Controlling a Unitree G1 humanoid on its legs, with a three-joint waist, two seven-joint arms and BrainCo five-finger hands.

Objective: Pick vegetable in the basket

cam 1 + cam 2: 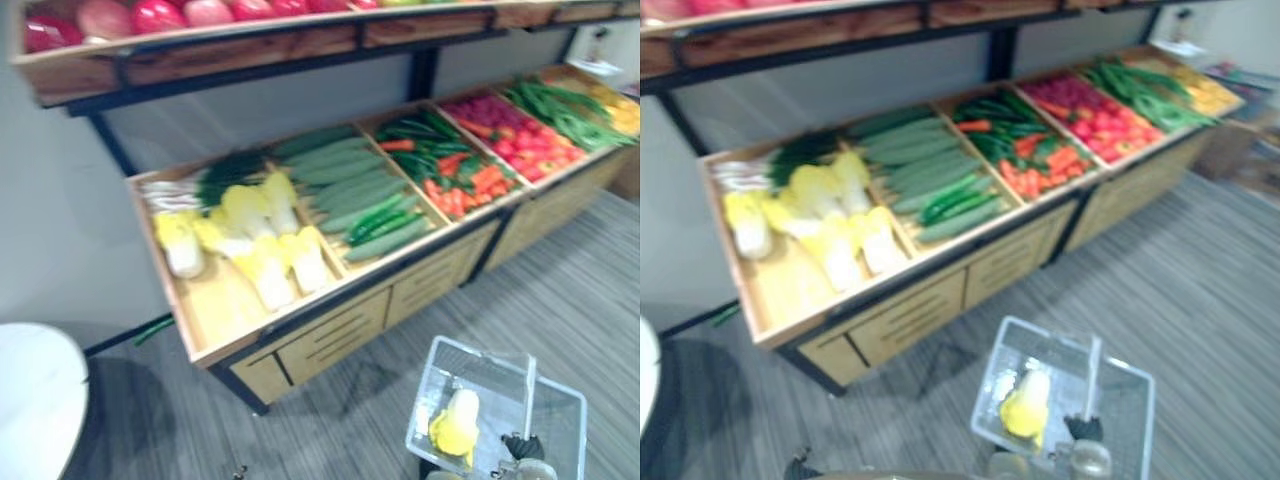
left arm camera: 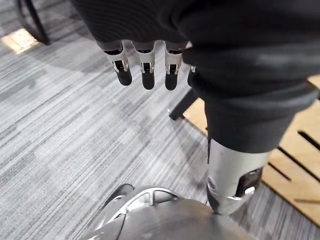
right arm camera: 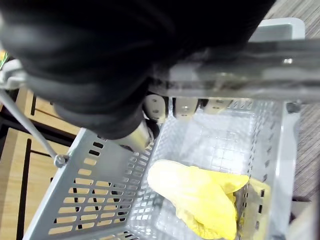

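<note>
Fig. Basket-filling, late stage. My right hand (image 3: 100,75) has its fingers curled round the handle (image 3: 250,50) of the grey plastic basket (image 3: 100,200), which hangs low on my right side above the carpet (image 2: 75,125), in front of the wooden vegetable stand (image 1: 330,335).

One yellow-white cabbage (image 3: 200,197) lies on the bottom of the basket, against one wall (nothing else shows in there with it).

My left hand (image 2: 144,70) hangs over the carpet beside the stand's lower panel, fingers straight and loosely apart, holding nothing.

On the stand, more cabbages (image 1: 250,235) lie in the nearest bin, with cucumbers (image 1: 350,185) in the bin next to them.

Progress, as I judge it: the core of the job is done, since a vegetable is in the basket. What is left depends on whether one is enough; if more are wanted, my free left hand is the one to reach for the cabbage bin.
</note>
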